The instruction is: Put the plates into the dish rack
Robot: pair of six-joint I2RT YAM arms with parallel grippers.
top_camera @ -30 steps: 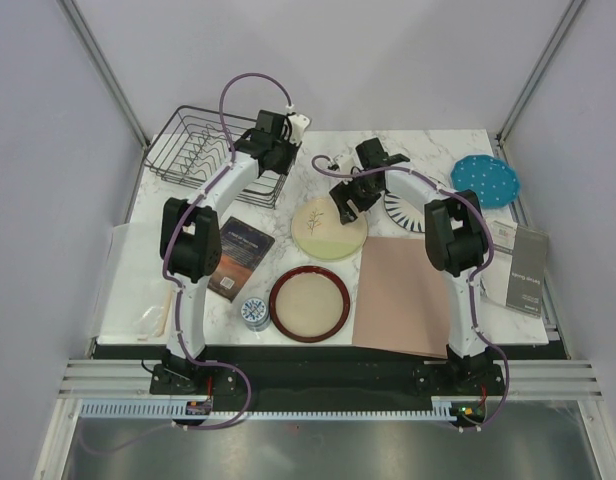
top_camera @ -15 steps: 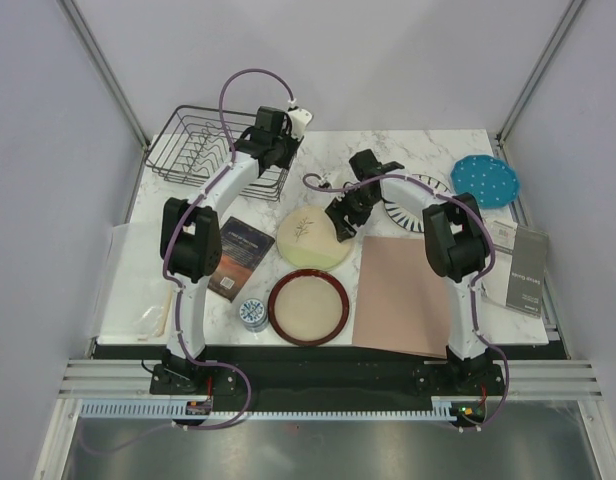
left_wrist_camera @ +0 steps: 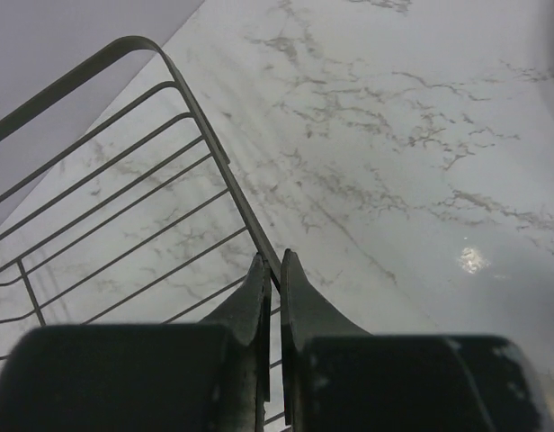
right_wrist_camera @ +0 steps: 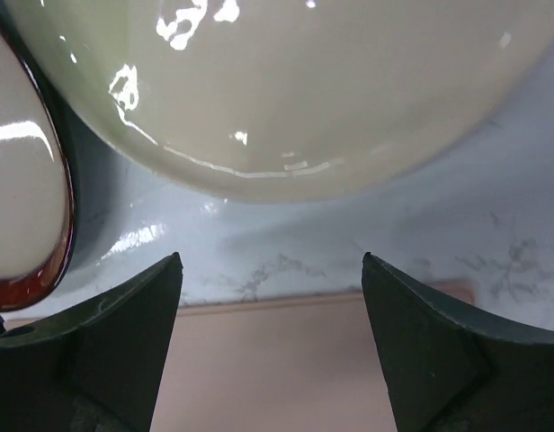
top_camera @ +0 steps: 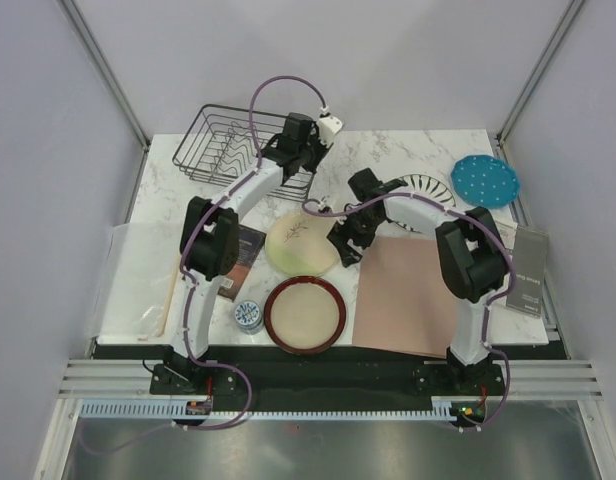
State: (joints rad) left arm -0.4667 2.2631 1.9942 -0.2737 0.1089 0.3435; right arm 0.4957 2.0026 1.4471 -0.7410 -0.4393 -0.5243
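Observation:
The dish rack (top_camera: 220,148), a black wire basket, sits at the back left. My left gripper (top_camera: 293,158) is shut on its right rim wire (left_wrist_camera: 225,157), which runs between the fingertips (left_wrist_camera: 275,263). The cream sprig plate (top_camera: 298,244) lies mid-table, against the far edge of the red-rimmed plate (top_camera: 306,315). My right gripper (top_camera: 346,246) stands open just right of the sprig plate (right_wrist_camera: 286,90), low over the mat's edge, nothing between its fingers. The striped plate (top_camera: 424,190) is partly under the right arm. The teal dotted plate (top_camera: 485,181) lies far right.
A pink mat (top_camera: 406,295) covers the near right of the table. A small blue-and-white cup (top_camera: 250,315) stands left of the red-rimmed plate. A dark book (top_camera: 250,250) lies under the left arm, papers (top_camera: 529,270) at the right edge, a wooden stick (top_camera: 166,300) at the left.
The left arm has dragged the dish rack to the right. The sprig plate has slid left and nearer, against the red-rimmed plate's edge, with the right gripper following it.

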